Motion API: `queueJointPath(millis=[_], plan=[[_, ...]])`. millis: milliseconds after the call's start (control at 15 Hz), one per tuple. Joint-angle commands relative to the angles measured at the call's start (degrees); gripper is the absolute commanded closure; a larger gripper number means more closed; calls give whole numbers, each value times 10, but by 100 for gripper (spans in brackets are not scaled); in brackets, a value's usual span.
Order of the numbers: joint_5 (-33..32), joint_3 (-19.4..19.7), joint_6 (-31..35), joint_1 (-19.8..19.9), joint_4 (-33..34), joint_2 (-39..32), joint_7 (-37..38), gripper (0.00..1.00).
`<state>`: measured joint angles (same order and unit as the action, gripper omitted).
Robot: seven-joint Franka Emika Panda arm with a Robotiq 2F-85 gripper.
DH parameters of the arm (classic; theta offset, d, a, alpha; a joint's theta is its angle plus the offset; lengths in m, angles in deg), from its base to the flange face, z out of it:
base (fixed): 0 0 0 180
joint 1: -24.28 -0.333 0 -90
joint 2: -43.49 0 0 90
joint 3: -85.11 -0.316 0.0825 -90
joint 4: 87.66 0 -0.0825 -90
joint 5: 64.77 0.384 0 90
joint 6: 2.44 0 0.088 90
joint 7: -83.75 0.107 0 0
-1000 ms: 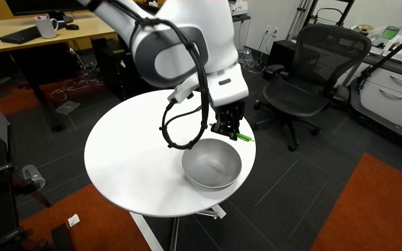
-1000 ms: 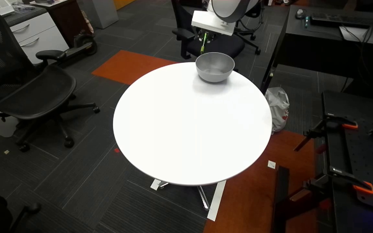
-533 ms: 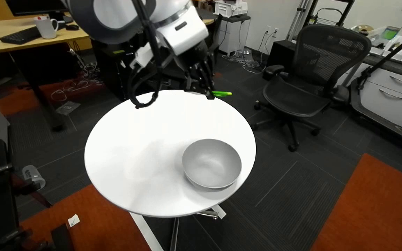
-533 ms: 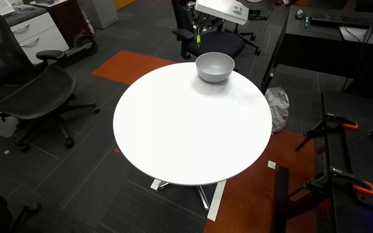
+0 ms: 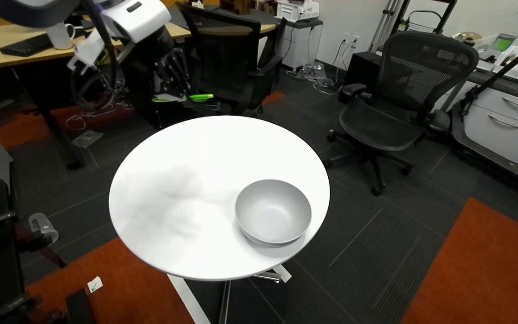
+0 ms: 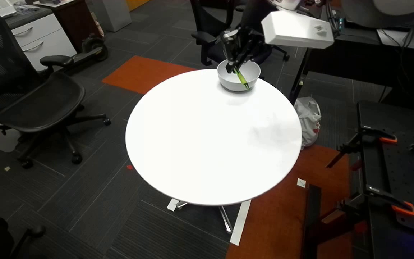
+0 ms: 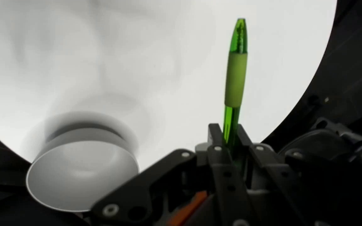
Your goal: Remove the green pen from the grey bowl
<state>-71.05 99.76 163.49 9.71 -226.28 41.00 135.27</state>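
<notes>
My gripper (image 5: pixel 182 97) is shut on the green pen (image 5: pixel 201 97) and holds it high, past the far table edge in an exterior view. In the wrist view, both fingers (image 7: pixel 228 131) clasp the pen (image 7: pixel 236 78) around its clear green barrel, its pale grip and tip pointing outward. The grey bowl (image 5: pixel 272 211) stands upright and empty on the table; it also shows in the wrist view (image 7: pixel 83 175), apart from the pen. In an exterior view, the gripper (image 6: pixel 233 68) and pen (image 6: pixel 242 78) appear in front of the bowl (image 6: pixel 225 80), hiding part of it.
The round white table (image 5: pixel 173 238) bears the bowl near its edge. A black chair (image 5: pixel 229 58) stands behind the gripper, and a mesh chair (image 5: pixel 407 90) stands beyond the table. A desk with a white mug (image 5: pixel 61 38) is behind the arm.
My gripper has moved up and left in an exterior view, away from the bowl, carrying the pen. The bowl has stayed in place. The gripper has stayed shut on the pen.
</notes>
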Motion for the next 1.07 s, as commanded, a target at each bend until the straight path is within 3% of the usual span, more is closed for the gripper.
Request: queueJointPath(millis=[0, 133, 333, 667, 1000], plan=[[67, -85, -53, 40, -65, 76, -106, 97], [118, -116, -84, 49, -73, 85, -164, 97], [130, -142, -118, 69, -68, 62, -193, 97], [52, -148, -109, 101, -60, -12, -139, 97], [-65, -105, -79, 86, -25, -113, -26, 97]])
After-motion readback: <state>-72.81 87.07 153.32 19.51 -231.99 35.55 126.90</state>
